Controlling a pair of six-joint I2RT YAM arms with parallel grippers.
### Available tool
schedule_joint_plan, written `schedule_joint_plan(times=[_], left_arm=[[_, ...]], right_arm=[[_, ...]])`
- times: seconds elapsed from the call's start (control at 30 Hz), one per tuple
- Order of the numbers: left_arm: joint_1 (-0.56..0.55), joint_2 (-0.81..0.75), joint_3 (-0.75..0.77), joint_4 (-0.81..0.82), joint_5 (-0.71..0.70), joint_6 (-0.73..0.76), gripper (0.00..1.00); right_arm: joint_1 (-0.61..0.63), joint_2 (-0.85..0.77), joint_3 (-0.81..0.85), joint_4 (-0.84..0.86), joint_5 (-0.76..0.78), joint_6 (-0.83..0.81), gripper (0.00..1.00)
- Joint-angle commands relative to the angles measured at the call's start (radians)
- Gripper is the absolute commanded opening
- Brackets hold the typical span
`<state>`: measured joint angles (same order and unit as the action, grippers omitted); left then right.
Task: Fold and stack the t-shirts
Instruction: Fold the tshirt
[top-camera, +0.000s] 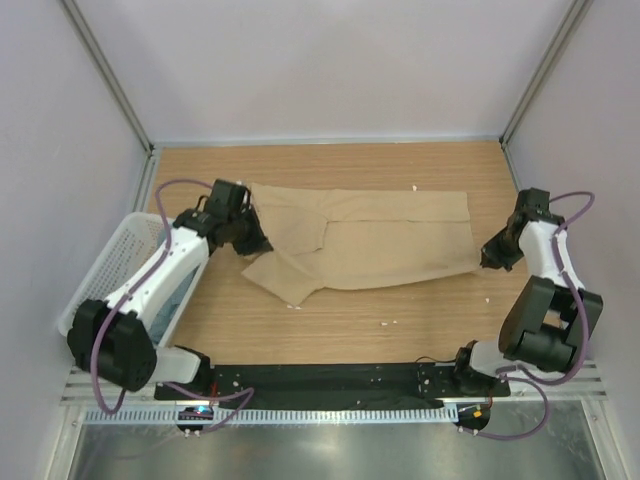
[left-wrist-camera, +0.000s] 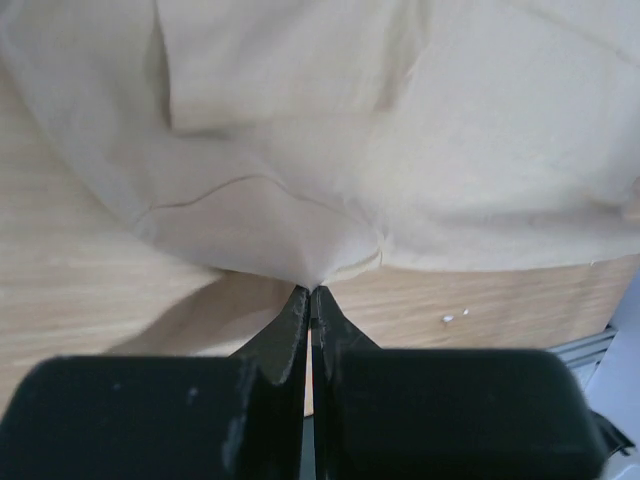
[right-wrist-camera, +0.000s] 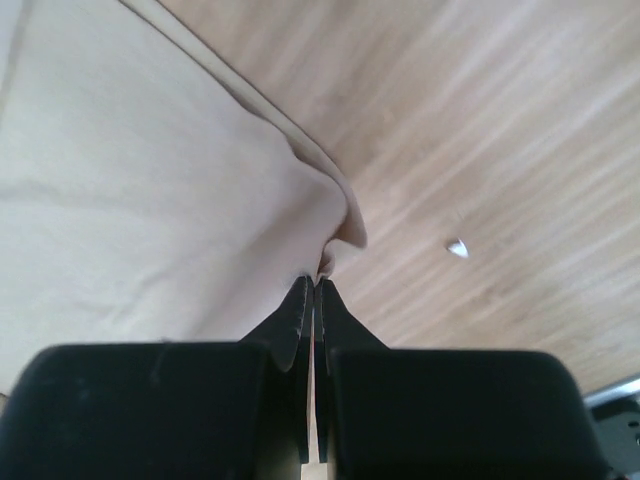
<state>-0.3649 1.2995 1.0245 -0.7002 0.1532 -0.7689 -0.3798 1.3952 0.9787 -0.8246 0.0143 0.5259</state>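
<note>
The tan shirt (top-camera: 370, 240) lies spread on the wooden tabletop (top-camera: 330, 340), stretched lengthwise between the two sets of jaws, its left end at the left jaws and its right end at the right jaws; the left jaws are pressed together with the shirt's edge pinched at their tips, and the cloth rises from that pinch in a gathered point and fans out beyond them, creased and slightly lifted off the wood; the right jaws are likewise closed on the cloth, clamped on a curled bit of hem at the shirt's near right corner, with the fabric filling the space left of their tips and bare wood to their right; just ahead and right of the right jaws a small white speck (right-wrist-camera: 457, 247) sits on the wood, apart from the shirt; below the left jaws a folded flap of the shirt juts toward the arms' bases, lying flat; a white mesh basket (top-camera: 110, 255) stands on the far side of the left arm (top-camera: 165, 270) from the shirt, behind the left jaws and not touching the cloth.
</note>
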Motion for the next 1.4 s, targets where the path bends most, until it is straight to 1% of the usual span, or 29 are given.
schedule_joint_plan(times=[0.0, 0.03, 0.07, 0.13, 0.2, 0.23, 0.3, 0.4, 0.47, 0.63, 0.83, 1.1, 1.17, 1.23, 1.3, 1.33, 1.37], left_arm=[[0.038, 0.143, 0.175, 0.011, -0.023, 0.048, 0.00], [0.059, 0.176, 0.240, 0.011, -0.021, 0.046, 0.00], [0.069, 0.245, 0.274, 0.013, -0.012, 0.048, 0.00], [0.093, 0.303, 0.372, 0.010, -0.001, 0.048, 0.00], [0.107, 0.390, 0.433, 0.005, 0.015, 0.046, 0.00], [0.118, 0.421, 0.484, 0.004, 0.019, 0.046, 0.00], [0.129, 0.490, 0.531, -0.001, 0.028, 0.043, 0.00], [0.145, 0.558, 0.614, -0.005, 0.032, 0.037, 0.00], [0.155, 0.583, 0.637, -0.002, 0.035, 0.033, 0.00], [0.162, 0.673, 0.721, -0.007, 0.052, 0.028, 0.00], [0.169, 0.722, 0.744, -0.010, 0.059, 0.017, 0.00], [0.182, 0.748, 0.746, 0.002, 0.052, 0.010, 0.00], [0.184, 0.759, 0.749, 0.002, 0.054, 0.005, 0.00], [0.185, 0.776, 0.758, 0.008, 0.063, 0.002, 0.00], [0.185, 0.788, 0.766, 0.018, 0.075, 0.000, 0.00], [0.185, 0.805, 0.770, 0.022, 0.081, 0.002, 0.00], [0.185, 0.813, 0.776, 0.030, 0.077, 0.003, 0.00]], right_arm=[[0.022, 0.086, 0.136, 0.002, 0.036, -0.029, 0.01], [0.024, 0.106, 0.158, 0.007, 0.033, -0.029, 0.01], [0.030, 0.155, 0.181, 0.015, 0.027, -0.029, 0.02], [0.038, 0.211, 0.250, 0.019, 0.016, -0.043, 0.01], [0.050, 0.287, 0.317, 0.021, -0.002, -0.056, 0.01], [0.055, 0.307, 0.337, 0.024, -0.037, -0.060, 0.01], [0.064, 0.366, 0.396, 0.030, -0.053, -0.070, 0.02], [0.071, 0.433, 0.468, 0.025, -0.066, -0.073, 0.01], [0.073, 0.462, 0.512, 0.025, -0.073, -0.072, 0.01], [0.076, 0.540, 0.575, 0.022, -0.086, -0.073, 0.02], [0.076, 0.607, 0.635, 0.015, -0.085, -0.078, 0.02], [0.076, 0.659, 0.664, 0.016, -0.091, -0.081, 0.01], [0.076, 0.669, 0.676, 0.013, -0.088, -0.083, 0.04], [0.076, 0.689, 0.687, 0.013, -0.088, -0.086, 0.11], [0.076, 0.706, 0.713, 0.007, -0.080, -0.089, 0.15], [0.076, 0.728, 0.725, 0.005, -0.073, -0.096, 0.21], [0.076, 0.741, 0.759, -0.007, -0.063, -0.102, 0.23]])
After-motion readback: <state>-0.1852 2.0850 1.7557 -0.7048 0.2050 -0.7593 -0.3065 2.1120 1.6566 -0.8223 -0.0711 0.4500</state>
